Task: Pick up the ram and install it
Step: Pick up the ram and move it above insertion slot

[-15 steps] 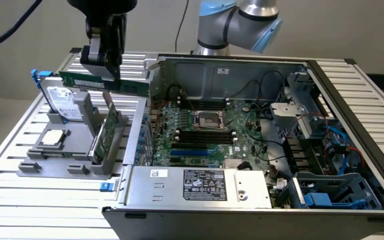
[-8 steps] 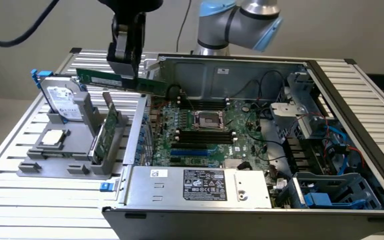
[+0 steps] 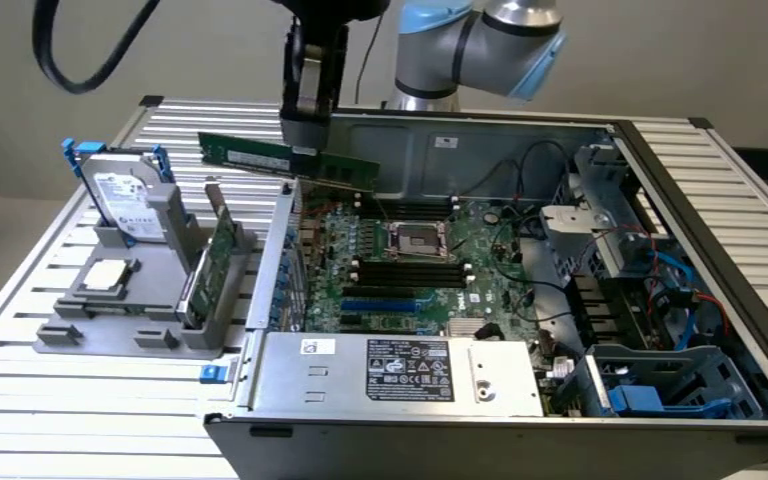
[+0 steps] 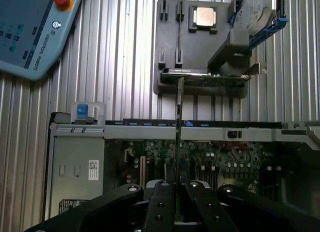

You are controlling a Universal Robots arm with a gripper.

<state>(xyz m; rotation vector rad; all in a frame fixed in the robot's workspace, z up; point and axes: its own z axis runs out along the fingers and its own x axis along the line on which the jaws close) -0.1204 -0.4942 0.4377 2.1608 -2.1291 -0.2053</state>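
While gripper (image 3: 307, 148) clamps the ram (image 3: 244, 155) (edge-on at wrist), above case wall (image 3: 283, 240), its middle hidden

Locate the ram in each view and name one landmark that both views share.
Exterior view: the ram, tilted, clamped in the gripper above the open computer case.
Wrist view: the ram edge-on, a thin strip held by the gripper.
Shared landmark: the silver processor chip.

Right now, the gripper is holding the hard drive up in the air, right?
No: the gripper holds the ram up in the air, not the hard drive, which stands in the grey holder beside the case. The exterior view shows it.
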